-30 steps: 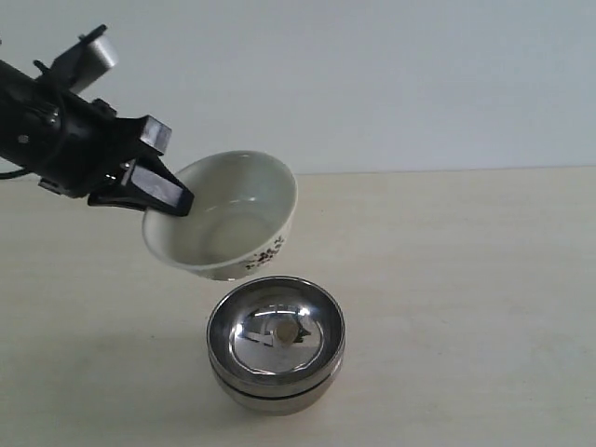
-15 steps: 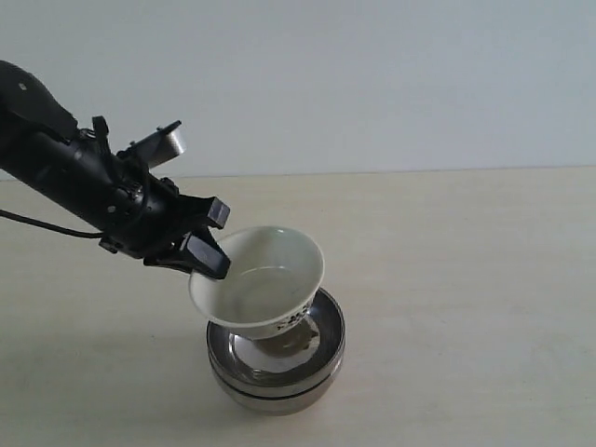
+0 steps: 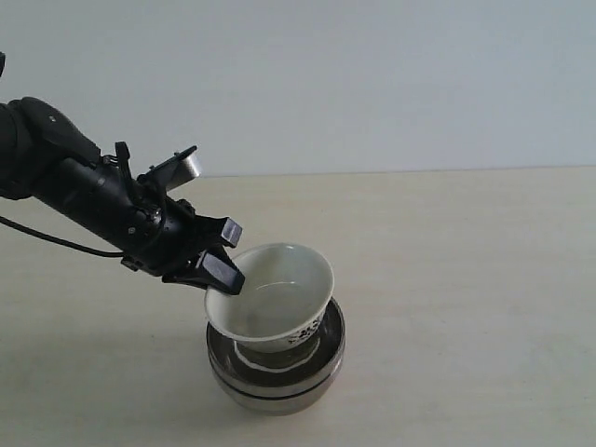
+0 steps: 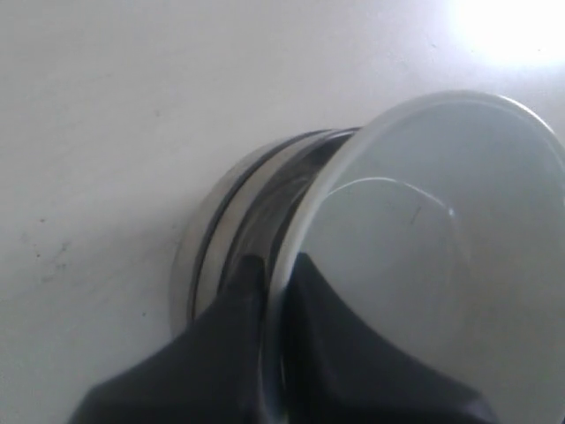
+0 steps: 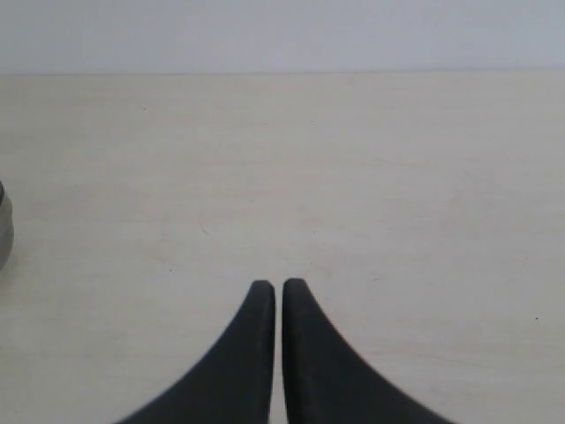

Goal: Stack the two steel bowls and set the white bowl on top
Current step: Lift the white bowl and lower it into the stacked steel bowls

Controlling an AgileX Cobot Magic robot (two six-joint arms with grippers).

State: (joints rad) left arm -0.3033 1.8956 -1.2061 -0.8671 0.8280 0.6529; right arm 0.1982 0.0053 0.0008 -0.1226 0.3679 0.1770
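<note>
The two steel bowls (image 3: 279, 368) stand nested one inside the other near the table's front edge, also seen as shiny rims in the left wrist view (image 4: 221, 238). The white bowl (image 3: 275, 303) sits tilted in the upper steel bowl, its dark pattern showing low on its outside. My left gripper (image 3: 222, 279) is shut on the white bowl's left rim (image 4: 300, 221), one finger inside and one outside. My right gripper (image 5: 279, 285) is shut on nothing above bare table; it does not appear in the exterior view.
The pale wooden table (image 3: 466, 279) stretches to the right and behind the stack. A sliver of a steel bowl (image 5: 3, 231) shows at the edge of the right wrist view. A plain wall rises behind the table.
My left gripper carried the white bowl down and to the right, from above and behind the steel stack into the upper steel bowl.
</note>
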